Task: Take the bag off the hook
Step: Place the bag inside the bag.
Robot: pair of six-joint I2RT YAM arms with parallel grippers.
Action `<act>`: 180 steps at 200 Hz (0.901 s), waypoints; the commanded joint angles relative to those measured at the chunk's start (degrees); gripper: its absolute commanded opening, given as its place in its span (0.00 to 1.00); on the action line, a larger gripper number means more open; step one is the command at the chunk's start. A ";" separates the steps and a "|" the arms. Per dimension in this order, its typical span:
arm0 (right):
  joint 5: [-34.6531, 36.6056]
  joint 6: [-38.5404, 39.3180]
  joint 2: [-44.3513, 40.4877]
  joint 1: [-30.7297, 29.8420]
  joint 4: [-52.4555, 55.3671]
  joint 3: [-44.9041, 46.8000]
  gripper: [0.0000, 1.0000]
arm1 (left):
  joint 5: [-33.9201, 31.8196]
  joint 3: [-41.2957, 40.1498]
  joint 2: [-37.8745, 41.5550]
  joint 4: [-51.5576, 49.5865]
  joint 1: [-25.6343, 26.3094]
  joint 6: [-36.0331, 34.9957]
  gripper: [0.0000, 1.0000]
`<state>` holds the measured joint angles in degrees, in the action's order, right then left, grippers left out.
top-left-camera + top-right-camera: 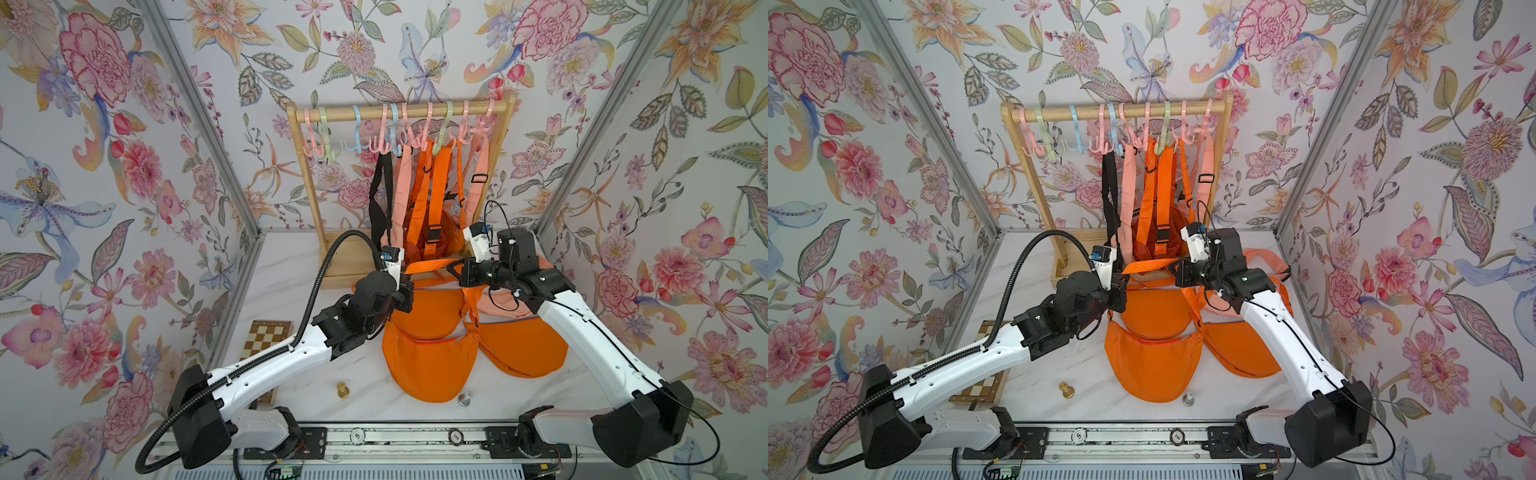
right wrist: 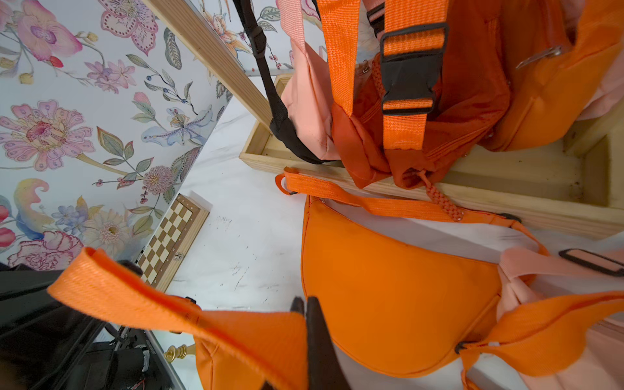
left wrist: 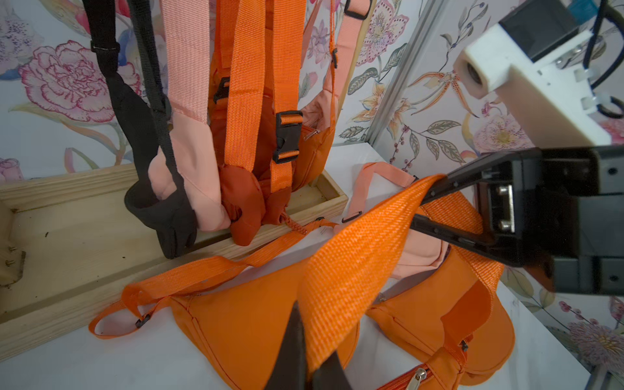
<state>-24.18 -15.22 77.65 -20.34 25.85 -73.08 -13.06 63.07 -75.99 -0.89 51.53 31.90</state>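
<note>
My left gripper (image 1: 408,277) and right gripper (image 1: 455,268) are both clamped on the orange strap (image 1: 432,264), which is stretched crosswise between them, before the rack (image 1: 345,268).

**Both grippers clamped, arms angled inward**

I have both arms reaching from the near rail toward the far middle of the scene, elbows out. My left arm (image 1: 270,365) comes in from the near left, its wrist bent to the right. The left gripper (image 1: 407,282) has its jaws pressed together on an orange strap (image 1: 430,265). My right arm (image 1: 582,332) comes in from the near right, wrist turned left, and the right gripper (image 1: 454,268) pinches the same strap. The two grippers sit near each other, tips facing, with the strap stretched between them.
</note>
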 commanded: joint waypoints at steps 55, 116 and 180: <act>6.14 0.82 14.64 7.74 -8.21 -4.60 0.00 | 1.08 2.90 -9.09 4.31 -7.64 -1.47 0.00; 4.95 -0.37 21.66 12.09 -11.17 -14.58 0.00 | 4.51 13.50 -18.24 4.17 -10.67 -4.63 0.00; 5.08 -0.54 26.14 14.51 -11.17 -21.59 0.00 | 4.72 21.04 -23.28 2.64 -12.99 -7.86 0.00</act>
<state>-29.82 -14.55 101.58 -11.75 16.75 -92.97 -4.21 82.48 -98.30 4.25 41.36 26.02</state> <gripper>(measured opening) 0.047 0.046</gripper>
